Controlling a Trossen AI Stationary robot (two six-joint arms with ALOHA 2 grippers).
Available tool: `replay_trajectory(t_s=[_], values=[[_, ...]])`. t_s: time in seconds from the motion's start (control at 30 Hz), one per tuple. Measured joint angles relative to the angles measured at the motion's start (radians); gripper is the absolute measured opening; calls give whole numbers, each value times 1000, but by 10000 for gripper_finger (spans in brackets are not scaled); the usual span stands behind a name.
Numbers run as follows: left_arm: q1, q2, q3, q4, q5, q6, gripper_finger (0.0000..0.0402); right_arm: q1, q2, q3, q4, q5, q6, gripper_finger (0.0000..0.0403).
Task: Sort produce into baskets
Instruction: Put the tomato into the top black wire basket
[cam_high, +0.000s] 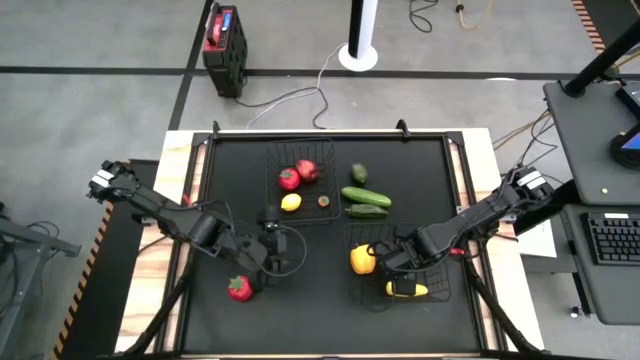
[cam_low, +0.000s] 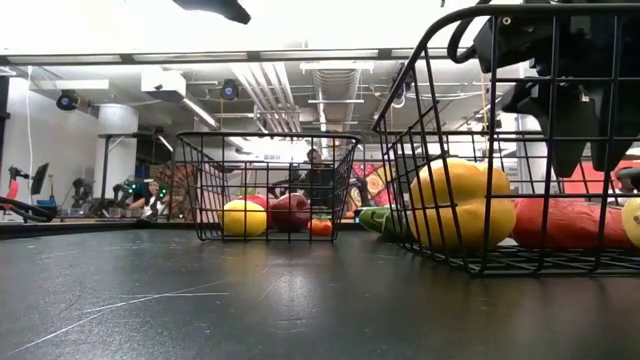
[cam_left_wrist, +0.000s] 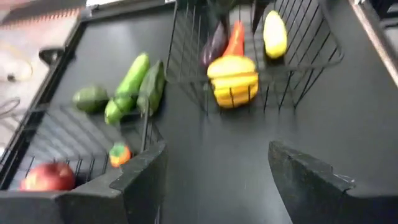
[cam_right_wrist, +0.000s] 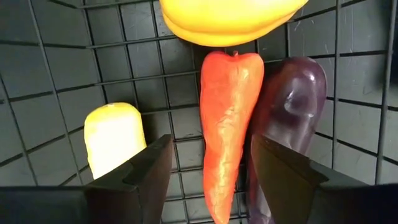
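Observation:
The near-right basket (cam_high: 440, 285) holds a yellow pepper (cam_right_wrist: 230, 18), a long red pepper, a dark purple eggplant (cam_right_wrist: 298, 93) and a pale yellow piece (cam_right_wrist: 112, 137), all lying on its wire floor. My right gripper (cam_right_wrist: 211, 152) hangs open over this basket, pointing down, one finger on each side of the red pepper and clear of it. The far basket (cam_high: 272, 165) holds two red pieces, a yellow lemon (cam_high: 291, 202) and a small orange piece. My left gripper (cam_left_wrist: 217, 155) stands open over bare mat between the baskets, with nothing between its fingers.
Two green cucumbers (cam_high: 366, 197) and a dark green avocado (cam_high: 359, 172) lie on the black mat between the baskets. A red strawberry-like piece (cam_high: 239, 289) lies on the mat near my left gripper. Bare mat stretches along the near edge.

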Motion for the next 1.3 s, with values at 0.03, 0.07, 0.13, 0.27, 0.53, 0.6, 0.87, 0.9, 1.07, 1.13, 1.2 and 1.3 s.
replay_trajectory(t_s=[0.03,0.07,0.13,0.27,0.53,0.6,0.87,0.9,1.07,1.13,1.2,1.3], values=[[0,0,8,-34,2,-20,259,0,-2,0,1,0,7,212],[-1,0,20,-73,11,-45,259,0,-6,0,1,0,14,212],[-1,0,53,-159,48,-112,259,0,-14,0,2,0,29,212],[-8,0,125,-356,164,-259,259,0,-33,1,36,2,35,212],[-74,12,174,-595,472,-554,259,0,-77,2,168,27,20,212],[-113,13,149,-623,498,-608,259,0,-84,2,189,28,14,212],[-280,13,21,-600,505,-774,259,0,-88,2,234,27,11,212],[-303,13,6,-596,488,-784,259,0,-88,2,233,27,12,212],[-351,14,-39,-591,447,-860,268,0,-88,2,234,28,13,212],[-351,14,-44,-588,442,-868,278,0,-88,2,234,28,13,212],[-351,14,-47,-573,425,-861,291,0,-88,2,236,27,14,212],[-352,14,-48,-563,361,-832,312,0,-88,2,237,28,14,212]])
